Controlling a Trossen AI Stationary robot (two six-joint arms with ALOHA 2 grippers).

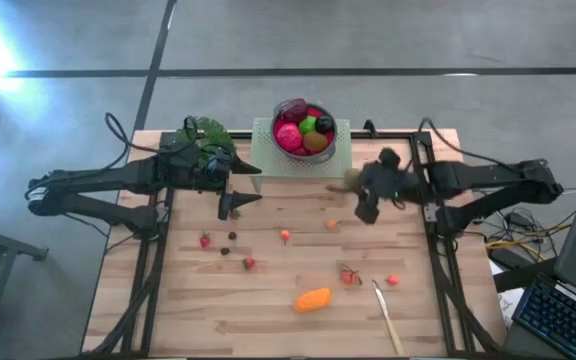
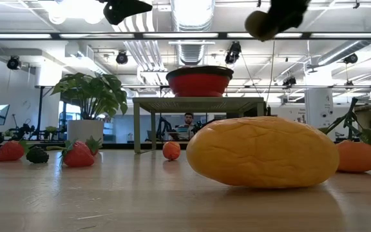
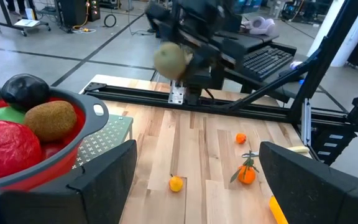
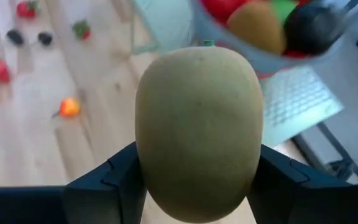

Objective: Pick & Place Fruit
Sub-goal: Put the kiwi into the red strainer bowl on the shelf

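My right gripper [image 1: 366, 200] is shut on an olive-brown oval fruit [image 4: 197, 130] in the air, just right of the bowl [image 1: 305, 128]. The bowl sits on a pale green stand [image 1: 266, 150] and holds red, green, brown and dark fruit [image 3: 50, 119]. My left gripper [image 1: 233, 200] is open and hovers left of the bowl, touching nothing. An orange oval [image 1: 313, 299] lies on the table near its near edge. Small red and orange berries [image 1: 250, 263] are scattered over the middle of the table. My right gripper pinches the olive-brown oval fruit across its middle [image 4: 146, 163], one finger on each side. The fruit's long axis runs along the fingers and its rounded end [image 4: 199, 62] sticks out past the tips. It is lifted clear of the table [image 2: 259, 24].
A slim pale utensil [image 1: 388, 315] lies near the table's near right corner. A leafy potted plant [image 1: 208, 135] stands at the far edge behind my left gripper. Dark rails [image 1: 438, 270] run along both table sides. An orange berry with leaves [image 3: 247, 174] lies mid-table.
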